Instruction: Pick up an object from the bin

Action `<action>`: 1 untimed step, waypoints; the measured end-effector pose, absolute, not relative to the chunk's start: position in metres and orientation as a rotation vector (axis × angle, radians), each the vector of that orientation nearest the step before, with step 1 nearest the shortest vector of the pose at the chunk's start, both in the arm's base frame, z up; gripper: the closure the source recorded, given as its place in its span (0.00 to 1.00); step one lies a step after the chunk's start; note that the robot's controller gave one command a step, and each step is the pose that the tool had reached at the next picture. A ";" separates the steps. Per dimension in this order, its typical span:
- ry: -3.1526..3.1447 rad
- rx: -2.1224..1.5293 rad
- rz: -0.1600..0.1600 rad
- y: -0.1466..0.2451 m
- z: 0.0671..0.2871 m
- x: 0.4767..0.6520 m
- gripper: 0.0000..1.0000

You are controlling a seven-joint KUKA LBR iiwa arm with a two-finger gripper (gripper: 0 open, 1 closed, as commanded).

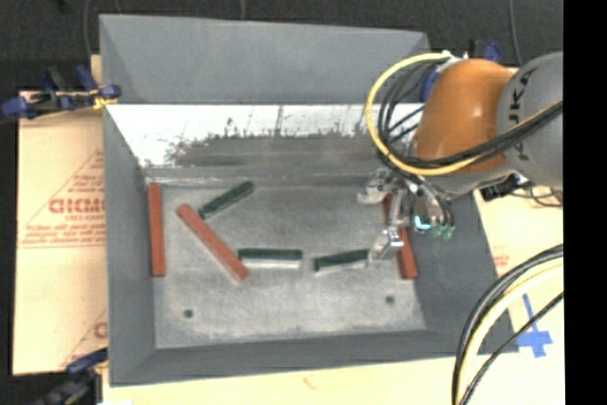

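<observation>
My gripper hangs low at the right side of the bin and stands open, one fingertip toward the back and the other toward the front. Nothing shows held between the fingers. A red bar lies along the right wall just under and beside the gripper, its upper end hidden by it. A short dark green bar lies flat on the floor, its right end close to the front fingertip.
Another dark green bar lies mid-floor. A salmon-red bar lies slantwise to its left, and a third green bar sits behind that. A red bar runs along the left wall. The arm's orange cover and cables hang over the right rim.
</observation>
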State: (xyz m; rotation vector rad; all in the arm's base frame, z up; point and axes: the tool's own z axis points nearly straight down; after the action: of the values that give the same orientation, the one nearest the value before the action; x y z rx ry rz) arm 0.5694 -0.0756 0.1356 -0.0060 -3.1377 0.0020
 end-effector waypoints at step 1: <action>-3.145 -0.003 0.003 -0.075 0.140 0.571 0.00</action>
State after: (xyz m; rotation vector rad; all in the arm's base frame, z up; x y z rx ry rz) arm 0.5714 -0.0754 0.1400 -0.0033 -3.1453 0.0033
